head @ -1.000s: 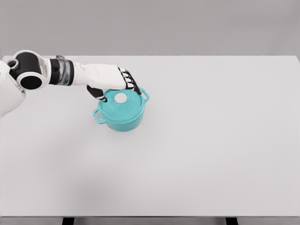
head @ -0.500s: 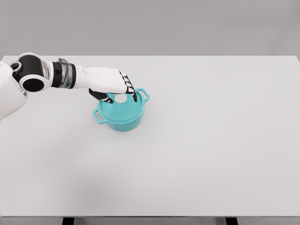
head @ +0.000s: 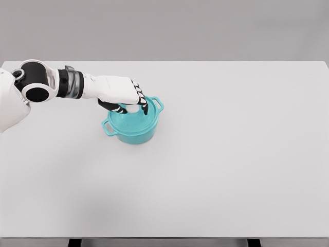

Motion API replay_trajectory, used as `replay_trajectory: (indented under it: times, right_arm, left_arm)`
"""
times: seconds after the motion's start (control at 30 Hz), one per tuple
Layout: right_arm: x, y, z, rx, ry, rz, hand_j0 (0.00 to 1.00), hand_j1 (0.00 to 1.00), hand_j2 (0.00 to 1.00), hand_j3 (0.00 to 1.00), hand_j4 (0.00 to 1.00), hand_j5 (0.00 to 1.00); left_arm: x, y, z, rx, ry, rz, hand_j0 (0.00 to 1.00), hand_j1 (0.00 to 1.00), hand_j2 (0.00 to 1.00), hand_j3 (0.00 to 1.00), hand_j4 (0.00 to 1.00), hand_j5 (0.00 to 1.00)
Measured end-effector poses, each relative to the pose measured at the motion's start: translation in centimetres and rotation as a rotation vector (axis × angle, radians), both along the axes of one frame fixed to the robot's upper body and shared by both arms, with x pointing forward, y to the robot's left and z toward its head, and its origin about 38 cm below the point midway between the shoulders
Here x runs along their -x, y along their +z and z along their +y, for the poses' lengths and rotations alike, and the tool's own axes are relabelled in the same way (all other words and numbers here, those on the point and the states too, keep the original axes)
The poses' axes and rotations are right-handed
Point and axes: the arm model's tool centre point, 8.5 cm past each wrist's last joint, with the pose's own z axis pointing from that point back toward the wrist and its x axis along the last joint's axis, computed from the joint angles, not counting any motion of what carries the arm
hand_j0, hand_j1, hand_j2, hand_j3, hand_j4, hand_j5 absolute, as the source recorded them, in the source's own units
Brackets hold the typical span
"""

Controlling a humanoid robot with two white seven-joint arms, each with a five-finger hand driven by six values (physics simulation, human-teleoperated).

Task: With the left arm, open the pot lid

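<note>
Item: teal pot (head: 132,127), left-centre of worktop (head: 231,154), lid (head: 134,116) seated. I had the left robot hand (head: 123,95) over the white knob (head: 133,107), fingers (head: 143,104) curled round it; firm contact unconfirmed. Lift remained outstanding.

My left hand (head: 123,94) is white with black-and-white banded fingers (head: 140,101); the pot (head: 132,125) is teal, its lid knob (head: 132,108) pale; the table (head: 216,154) light grey.
</note>
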Motion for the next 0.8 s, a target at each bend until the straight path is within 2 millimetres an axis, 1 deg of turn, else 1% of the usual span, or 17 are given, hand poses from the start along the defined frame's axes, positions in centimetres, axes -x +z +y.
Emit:
replay_trajectory:
  times: [0.17,0.33,0.37,0.43,0.53,0.6,0.67,0.73,0.8]
  right_arm:
    - [0.0,0.0,0.0,0.000,0.000,0.000,1.00,1.00,1.00,1.00,1.00,1.00]
    - [0.0,0.0,0.0,0.000,0.000,0.000,1.00,1.00,1.00,1.00,1.00,1.00]
    - [0.0,0.0,0.0,0.000,0.000,0.000,1.00,1.00,1.00,1.00,1.00,1.00]
    - [0.0,0.0,0.0,0.000,0.000,0.000,1.00,1.00,1.00,1.00,1.00,1.00]
    - [0.0,0.0,0.0,0.000,0.000,0.000,1.00,1.00,1.00,1.00,1.00,1.00]
    - [0.0,0.0,0.0,0.000,0.000,0.000,1.00,1.00,1.00,1.00,1.00,1.00]
    - [0.0,0.0,0.0,0.000,0.000,0.000,1.00,1.00,1.00,1.00,1.00,1.00]
    - [0.0,0.0,0.0,0.000,0.000,0.000,1.00,1.00,1.00,1.00,1.00,1.00]
    - [0.0,0.0,0.0,0.000,0.000,0.000,1.00,1.00,1.00,1.00,1.00,1.00]
  left_arm:
    - [0.1,-0.3,-0.1,-0.010,-0.005,0.006,0.55,0.55,0.55,0.55,0.55,0.55]
    - [0.1,-0.2,-0.1,-0.013,-0.005,0.004,0.53,0.53,0.53,0.53,0.53,0.53]
    - [0.1,-0.3,0.0,-0.014,-0.005,0.005,0.52,0.52,0.52,0.52,0.52,0.52]
    - [0.0,-0.2,0.1,-0.015,-0.002,0.003,0.51,0.51,0.51,0.51,0.51,0.51]
    - [-0.2,0.5,0.4,-0.016,0.003,-0.012,0.49,0.49,0.49,0.49,0.49,0.49]
    - [-0.4,1.3,1.3,-0.024,0.019,-0.028,0.49,0.49,0.49,0.49,0.49,0.49]
    - [-0.5,1.7,2.9,-0.039,0.047,-0.036,0.49,0.49,0.49,0.49,0.49,0.49]
    - [-0.5,2.0,5.3,-0.060,0.090,-0.042,0.49,0.49,0.49,0.49,0.49,0.49]
    - [-0.4,2.5,8.0,-0.085,0.142,-0.052,0.49,0.49,0.49,0.49,0.49,0.49]
